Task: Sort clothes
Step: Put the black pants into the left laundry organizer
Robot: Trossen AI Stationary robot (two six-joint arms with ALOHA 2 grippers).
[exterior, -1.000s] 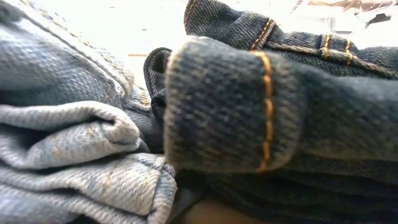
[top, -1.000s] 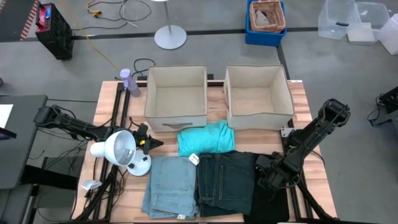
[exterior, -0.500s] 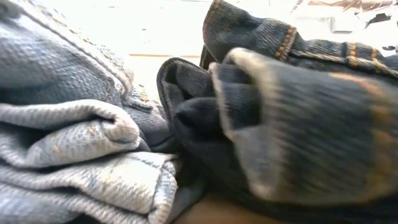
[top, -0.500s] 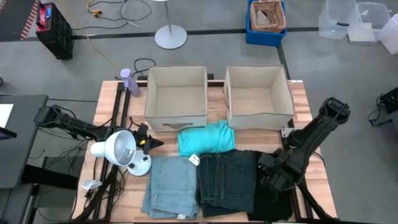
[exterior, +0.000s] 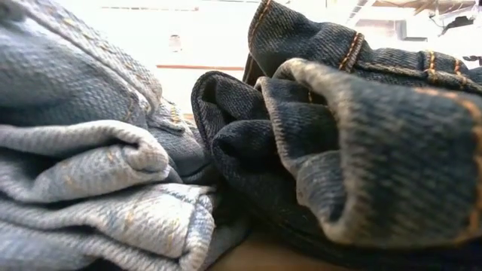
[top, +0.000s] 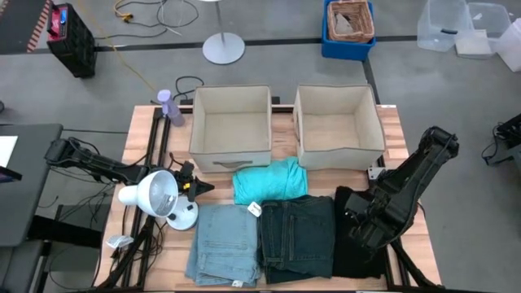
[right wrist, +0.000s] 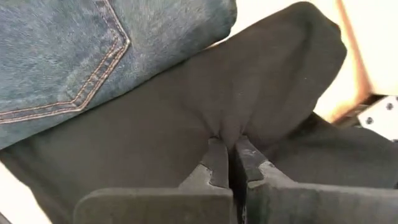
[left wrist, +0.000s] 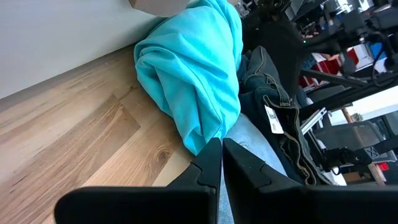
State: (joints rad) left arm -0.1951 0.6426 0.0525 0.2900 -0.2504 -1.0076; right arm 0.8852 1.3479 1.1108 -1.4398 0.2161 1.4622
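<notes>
Four garments lie on the near part of the table: light blue jeans [top: 224, 244], dark jeans [top: 297, 236], a teal shirt [top: 269, 181] and a black cloth [top: 348, 254] to the right of the dark jeans. My right gripper [top: 361, 226] is raised over the table and shut on the black cloth. My left gripper [top: 194, 186] is shut and empty, low over the wood to the left of the teal shirt [left wrist: 193, 68]. The low view shows only the light jeans [exterior: 90, 165] and the dark jeans [exterior: 354, 150], close up. My right gripper pinches a raised fold [right wrist: 227, 127] of the black cloth between its two fingers [right wrist: 214, 158], in the cloth's middle part and not at an edge. The fingers come from above, slanting down. The cloth around the fold is lifted off the table, puckered toward the fingers.
Two open beige fabric boxes [top: 195, 122] [top: 379, 122] stand side by side at the far edge. A white lamp [top: 155, 195] stands on the table's left part, beside my left arm. Bare wood shows to the left of the teal shirt.
My right gripper has gone a little toward the table's right edge, shut on the black cloth. The cloth has slid out from beside the dark jeans toward the right and far side and shows wider. The dark jeans' near fold has flopped over.
</notes>
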